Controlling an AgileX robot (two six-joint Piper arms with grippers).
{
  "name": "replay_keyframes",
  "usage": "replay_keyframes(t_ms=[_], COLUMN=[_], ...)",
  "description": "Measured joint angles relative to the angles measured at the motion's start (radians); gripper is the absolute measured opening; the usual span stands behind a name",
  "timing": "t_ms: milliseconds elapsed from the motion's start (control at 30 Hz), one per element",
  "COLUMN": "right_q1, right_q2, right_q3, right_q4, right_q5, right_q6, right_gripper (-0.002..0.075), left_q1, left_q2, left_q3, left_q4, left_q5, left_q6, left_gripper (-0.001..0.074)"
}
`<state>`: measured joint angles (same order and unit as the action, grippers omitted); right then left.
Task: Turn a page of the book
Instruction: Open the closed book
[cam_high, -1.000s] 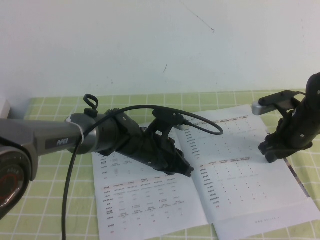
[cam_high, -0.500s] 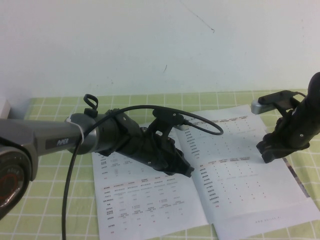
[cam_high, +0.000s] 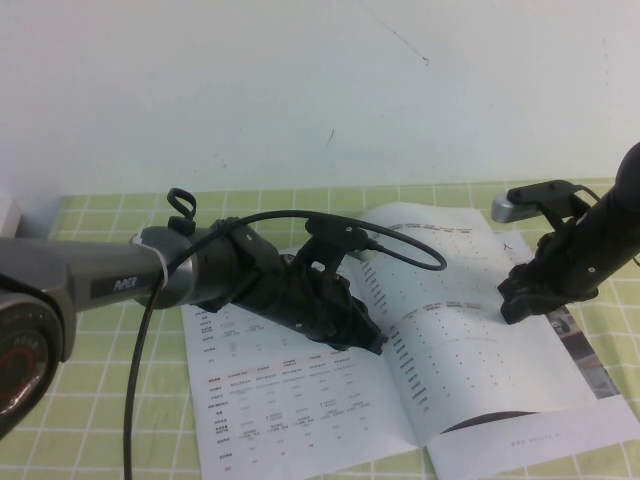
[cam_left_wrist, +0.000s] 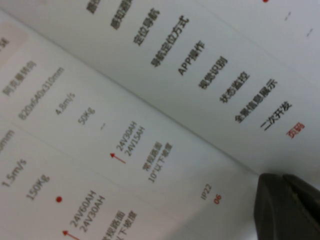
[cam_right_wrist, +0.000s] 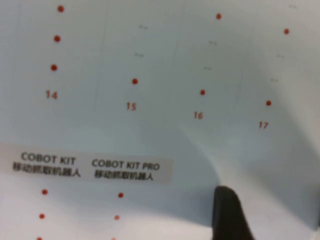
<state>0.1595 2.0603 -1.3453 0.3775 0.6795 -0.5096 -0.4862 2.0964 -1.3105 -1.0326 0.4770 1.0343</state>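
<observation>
Lying open on the bench with its green-checked cover, the book sits between both arms, its spine running near the middle of the high view. The page on the right half bows upward, its outer edge off the sheet beneath, where a strip of dark photo shows.

The right gripper rests on that bowed page near its outer edge, with its fingers set apart; 1 dark fingertip presses the paper in the right wrist view. It looks to be pushing the sheet rather than pinching it. The left gripper is down on the left half, just beside the spine; its fingers are together.

Judging by the bow, the page is very light, thin and floppy, likely smooth under the pads, and easy to crease or tear. The free outer edge is the best place to take hold, while the other half stays pinned near the spine.
</observation>
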Motion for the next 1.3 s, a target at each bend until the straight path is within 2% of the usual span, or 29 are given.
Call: replay_keyframes(t_ms=[367,700,1033,1300], right_q1=[0.000,0.000,0.000,0.000], right_q2=[0.002,0.002,0.002,0.002], right_q3=[0.000,0.000,0.000,0.000], right_q4=[0.091,0.132,0.278,0.323], right_q5=[0.011,0.018,0.031,0.038], right_q6=[-0.050,-0.084,-0.203,-0.251], right_gripper=[0.0314,0.0300,0.0299,0.0280], left_q1=[0.000,0.000,0.000,0.000], left_q2=[0.000,0.000,0.000,0.000], left_q3=[0.000,0.000,0.000,0.000], left_q4=[0.000,0.000,0.000,0.000], left_q5=[0.000,0.000,0.000,0.000], left_q6=[0.000,0.000,-0.006,-0.004], left_gripper=[-0.0004,-0.0004,-0.0004,-0.0004])
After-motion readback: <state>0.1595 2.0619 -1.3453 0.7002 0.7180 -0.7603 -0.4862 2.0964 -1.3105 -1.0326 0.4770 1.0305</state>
